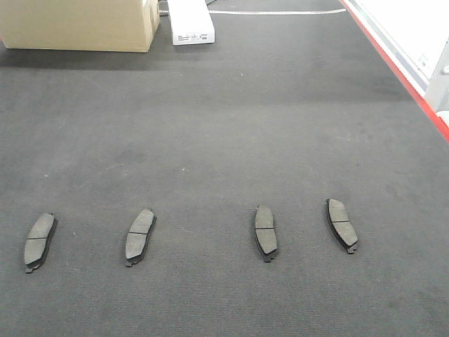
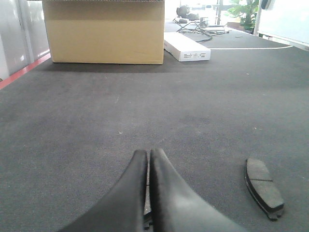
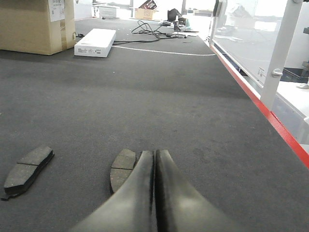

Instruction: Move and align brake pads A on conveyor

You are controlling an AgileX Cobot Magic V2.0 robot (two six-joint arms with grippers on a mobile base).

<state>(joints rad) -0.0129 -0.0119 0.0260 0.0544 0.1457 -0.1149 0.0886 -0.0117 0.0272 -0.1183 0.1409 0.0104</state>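
Several brake pads lie flat in a rough row across the near part of the dark conveyor [image 1: 224,126]: far left [image 1: 40,241], left of centre [image 1: 140,236], right of centre [image 1: 266,232] and right [image 1: 342,225]. Neither gripper shows in the front view. In the left wrist view my left gripper [image 2: 148,152] is shut low over the belt, with one pad [image 2: 263,187] apart to its right. My right gripper [image 3: 155,152] is shut too. A pad [image 3: 123,169] lies just left of it, partly hidden by the left finger, and another pad [image 3: 26,170] lies farther left.
A cardboard box [image 1: 77,24] and a white carton [image 1: 191,24] stand at the belt's far end, with cables [image 3: 154,31] behind. A red strip [image 1: 400,77] runs along the right edge, beside a metal-framed glass panel [image 3: 285,43].
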